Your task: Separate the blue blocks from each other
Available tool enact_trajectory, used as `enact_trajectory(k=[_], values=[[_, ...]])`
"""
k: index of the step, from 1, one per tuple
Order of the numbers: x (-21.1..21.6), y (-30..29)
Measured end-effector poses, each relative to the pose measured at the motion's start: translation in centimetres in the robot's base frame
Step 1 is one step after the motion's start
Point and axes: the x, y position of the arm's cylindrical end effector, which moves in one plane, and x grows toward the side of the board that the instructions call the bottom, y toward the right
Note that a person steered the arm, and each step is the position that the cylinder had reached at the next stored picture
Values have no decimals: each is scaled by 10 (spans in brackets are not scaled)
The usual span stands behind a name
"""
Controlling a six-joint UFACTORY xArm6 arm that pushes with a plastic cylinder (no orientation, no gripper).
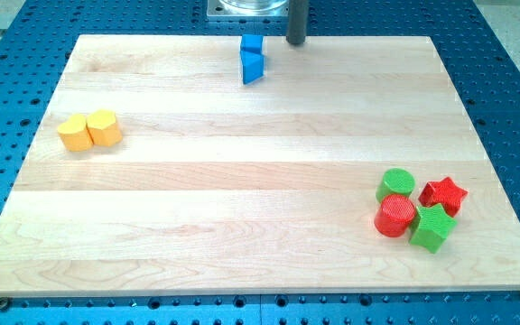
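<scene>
Two blue blocks touch each other near the board's top edge, a little left of centre: a blue cube (252, 43) above and a blue triangular block (254, 67) just below it. My tip (296, 41) is at the board's top edge, a short way to the right of the blue cube and apart from it.
Two yellow blocks (89, 130) sit together at the view's left. At the lower right is a cluster: green cylinder (395, 184), red star (444, 194), red cylinder (394, 217), green star (432, 227). The wooden board (242, 199) lies on a blue perforated table.
</scene>
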Motion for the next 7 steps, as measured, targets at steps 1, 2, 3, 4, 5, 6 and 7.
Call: enact_trajectory(k=[1, 2, 3, 4, 5, 6, 7], values=[[1, -26], [1, -36], [4, -40], [29, -38], [59, -38], [84, -37], [86, -56]])
